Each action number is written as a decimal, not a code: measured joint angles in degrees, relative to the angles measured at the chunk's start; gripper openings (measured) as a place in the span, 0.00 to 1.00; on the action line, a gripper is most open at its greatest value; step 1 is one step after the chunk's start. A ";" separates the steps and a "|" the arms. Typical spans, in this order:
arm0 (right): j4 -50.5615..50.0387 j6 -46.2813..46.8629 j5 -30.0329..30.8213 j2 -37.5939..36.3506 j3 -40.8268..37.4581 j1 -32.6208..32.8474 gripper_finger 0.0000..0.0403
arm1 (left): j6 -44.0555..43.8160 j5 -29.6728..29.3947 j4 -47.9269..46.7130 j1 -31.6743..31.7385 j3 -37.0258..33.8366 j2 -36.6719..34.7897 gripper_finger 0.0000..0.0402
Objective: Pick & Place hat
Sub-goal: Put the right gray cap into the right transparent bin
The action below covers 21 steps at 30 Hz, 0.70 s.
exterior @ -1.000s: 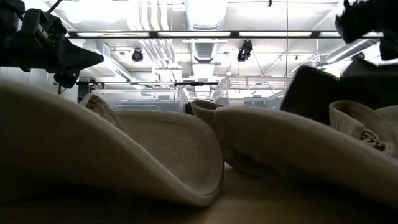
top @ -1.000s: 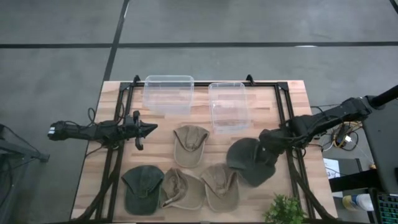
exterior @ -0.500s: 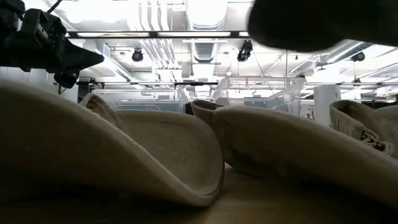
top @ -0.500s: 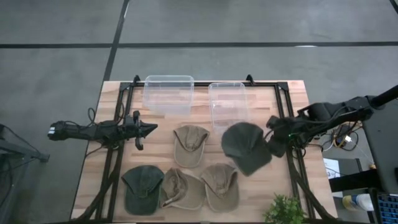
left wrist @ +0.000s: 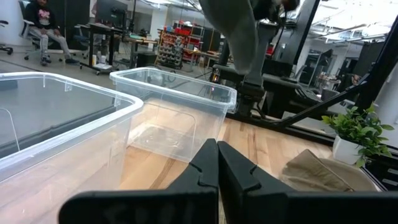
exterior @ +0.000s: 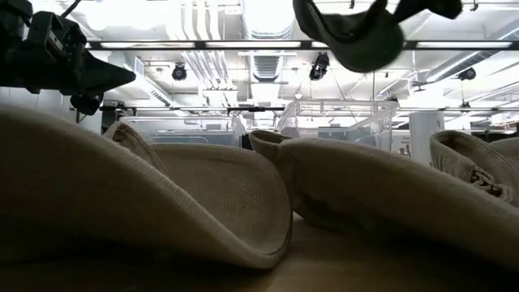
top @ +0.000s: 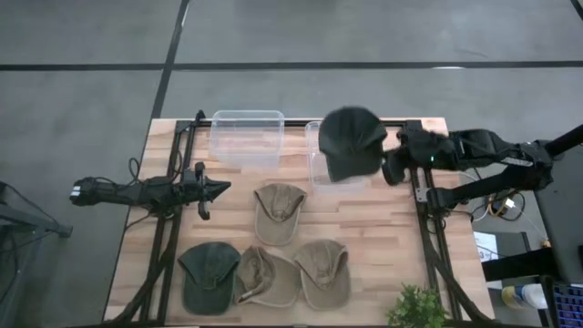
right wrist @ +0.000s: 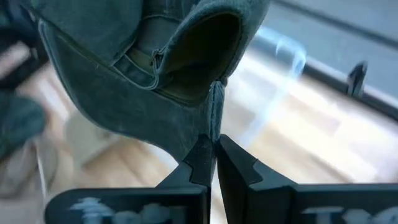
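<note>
The dark green hat point(top: 352, 141) has been carried from above the table's middle right to above the right clear bin point(top: 333, 158), and it is now lifted well clear of the wood. The right gripper point(top: 393, 169) is pressed together on the hat's fabric edge point(right wrist: 210, 118), as seen in the right wrist view, where the hat hangs with its hollow inside showing. In the low view the hat point(exterior: 349, 36) is seen high above the table, near the picture's top. A second clear bin point(top: 247, 137) stands just beside the first, at the table's far edge. Three tan hats point(top: 278, 211) and one green hat point(top: 209, 274) lie on the table point(top: 383, 237) nearer the front. The left gripper point(top: 219, 189) is held at the table's left side, its fingers point(left wrist: 214, 163) closed with nothing between them.
</note>
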 joint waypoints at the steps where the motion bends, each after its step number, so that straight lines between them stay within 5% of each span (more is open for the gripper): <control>1: 1.56 -1.43 -0.18 0.11 0.22 -1.76 0.02 | 0.00 0.02 0.00 0.00 -0.02 -0.02 0.00; 11: 5.74 -7.51 -14.55 6.39 0.68 -19.56 0.03 | 0.00 0.02 0.02 0.00 -0.01 0.00 0.00; 21: 4.09 -8.99 -23.06 17.13 0.57 -25.07 0.03 | 0.00 0.02 0.00 0.00 -0.02 0.00 0.00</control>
